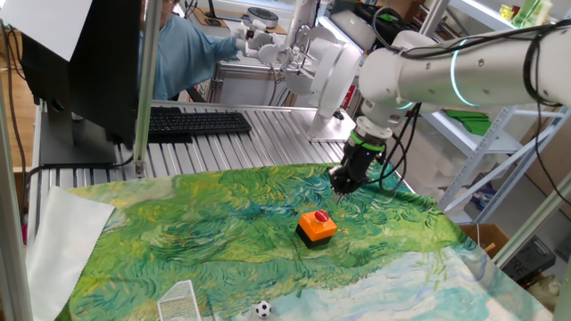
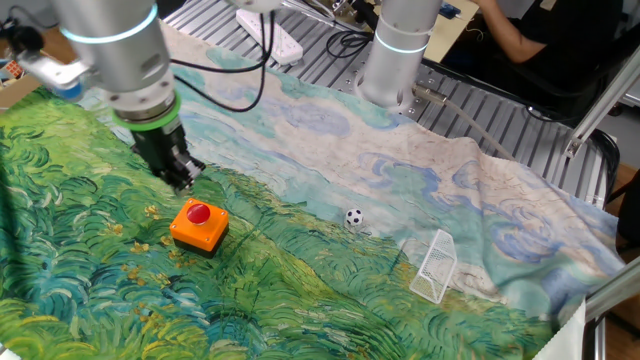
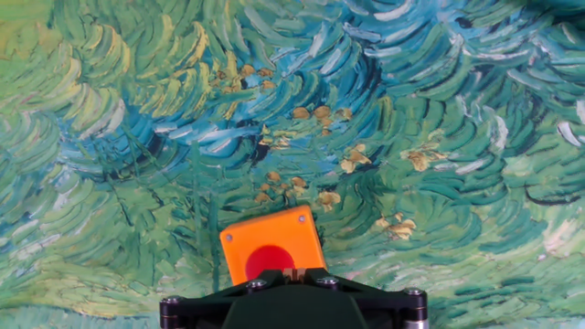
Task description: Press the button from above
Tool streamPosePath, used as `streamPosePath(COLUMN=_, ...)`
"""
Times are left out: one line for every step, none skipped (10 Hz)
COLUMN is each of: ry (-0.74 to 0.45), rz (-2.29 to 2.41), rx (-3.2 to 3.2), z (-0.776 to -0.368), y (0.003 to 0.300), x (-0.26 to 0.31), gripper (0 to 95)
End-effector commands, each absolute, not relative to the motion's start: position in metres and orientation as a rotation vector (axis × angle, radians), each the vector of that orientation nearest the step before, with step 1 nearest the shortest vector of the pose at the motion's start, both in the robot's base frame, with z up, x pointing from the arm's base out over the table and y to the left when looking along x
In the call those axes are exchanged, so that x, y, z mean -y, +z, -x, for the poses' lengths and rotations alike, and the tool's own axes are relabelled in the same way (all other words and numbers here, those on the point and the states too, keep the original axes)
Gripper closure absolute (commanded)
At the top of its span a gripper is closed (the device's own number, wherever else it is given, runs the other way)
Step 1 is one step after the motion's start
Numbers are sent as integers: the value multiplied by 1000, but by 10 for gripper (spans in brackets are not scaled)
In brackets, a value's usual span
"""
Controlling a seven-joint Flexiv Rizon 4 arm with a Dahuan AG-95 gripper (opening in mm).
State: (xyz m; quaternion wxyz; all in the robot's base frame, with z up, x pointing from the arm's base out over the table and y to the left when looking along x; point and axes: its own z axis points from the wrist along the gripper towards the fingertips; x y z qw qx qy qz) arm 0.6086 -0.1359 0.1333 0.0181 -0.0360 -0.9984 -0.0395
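Note:
The button [image 1: 317, 226] is an orange square box with a black base and a round red cap, standing on the green painted cloth [image 1: 196, 232]. It also shows in the other fixed view [image 2: 198, 225] and at the bottom of the hand view [image 3: 271, 245]. My gripper [image 1: 343, 185] hangs a little above the cloth, just behind the button and apart from it; it also shows in the other fixed view [image 2: 183, 180]. In the hand view the gripper [image 3: 292, 271] has its fingertips pressed together, partly covering the red cap's near edge.
A tiny soccer ball [image 2: 353, 217] and a small white goal [image 2: 435, 266] lie on the cloth to one side of the button. A keyboard [image 1: 196, 122] and a second robot's base [image 2: 395, 60] stand beyond the cloth. A person sits at the far end.

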Motion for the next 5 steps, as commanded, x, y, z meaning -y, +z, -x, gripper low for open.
streamPosePath(ry=-130, rz=108, rx=3094, z=-613, y=132, x=136, gripper=950)
streamPosePath(ry=-130, rz=109, rx=3094, z=-613, y=132, x=136, gripper=950)
streamPosePath(ry=-130, rz=109, rx=3092, z=-613, y=131, x=136, gripper=950)
streamPosePath(ry=-132, rz=112, rx=3091, z=-613, y=131, x=136, gripper=950)
streamPosePath(ry=-131, rz=115, rx=3093, z=-613, y=131, x=136, gripper=950)
